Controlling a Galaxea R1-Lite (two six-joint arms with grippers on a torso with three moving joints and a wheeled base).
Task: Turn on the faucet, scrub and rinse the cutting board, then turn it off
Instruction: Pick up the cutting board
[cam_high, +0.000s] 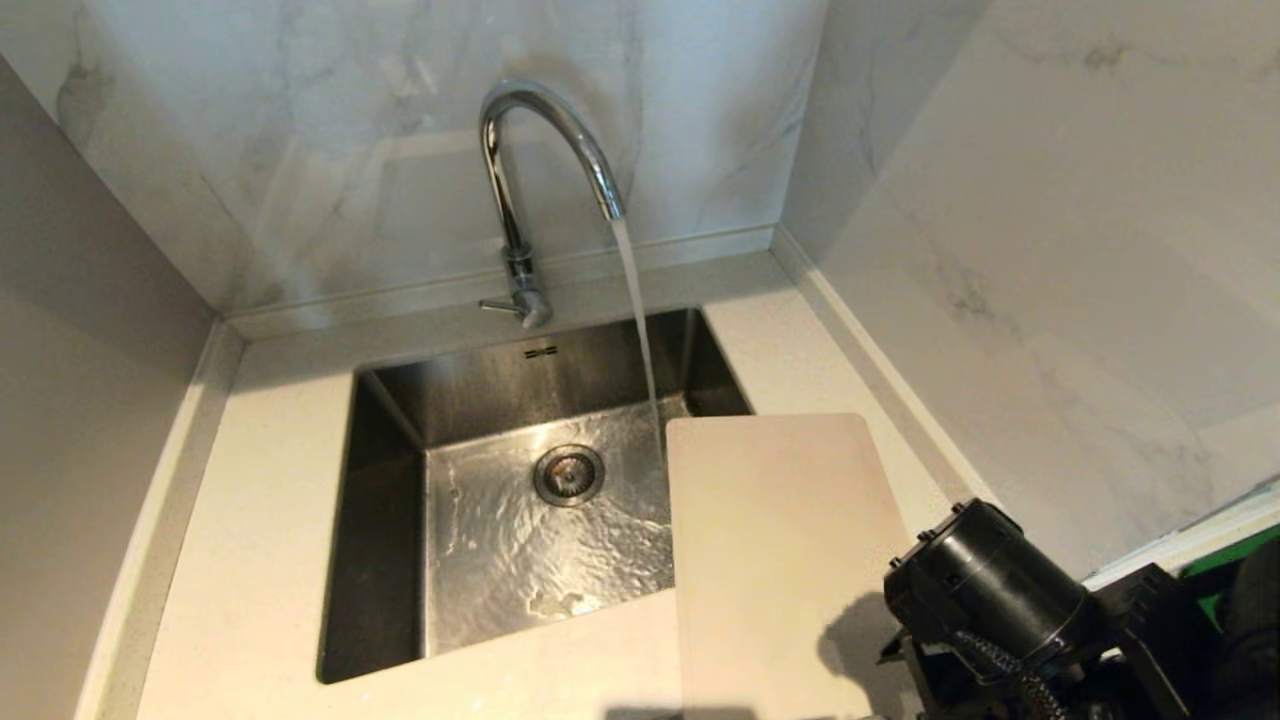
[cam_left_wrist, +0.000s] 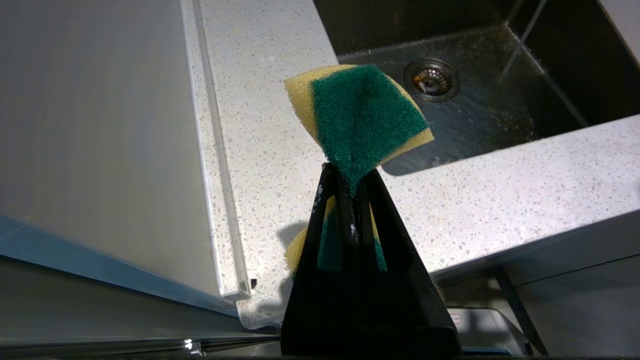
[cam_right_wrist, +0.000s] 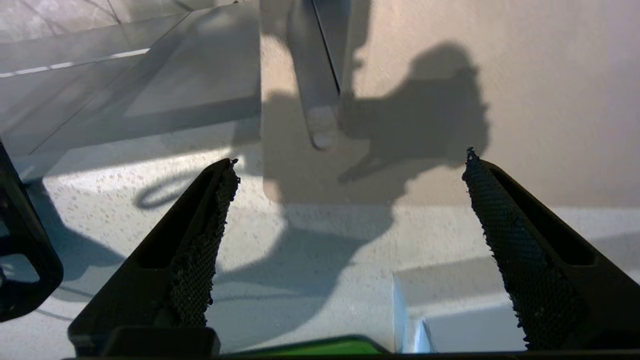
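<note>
The chrome faucet (cam_high: 520, 190) stands behind the sink (cam_high: 390, 520), its thin lever (cam_high: 497, 305) pointing left. A stream of water (cam_high: 640, 330) falls from the spout into the basin just beside the cutting board (cam_high: 780, 560). The cream board lies flat on the counter to the right, its left edge overhanging the sink. My right gripper (cam_right_wrist: 347, 162) hovers open and empty over the board's (cam_right_wrist: 525, 100) near end, by the handle slot (cam_right_wrist: 320, 100). Its arm (cam_high: 990, 590) shows at the lower right. My left gripper (cam_left_wrist: 350, 172) is shut on a green-and-yellow sponge (cam_left_wrist: 357, 115) above the counter left of the sink.
Marble walls close in behind and to the right, forming a corner near the board. The speckled counter (cam_high: 250, 560) wraps around the sink. The drain (cam_high: 568, 474) sits mid-basin under rippling water. The counter's front edge (cam_left_wrist: 525, 250) runs close below the left gripper.
</note>
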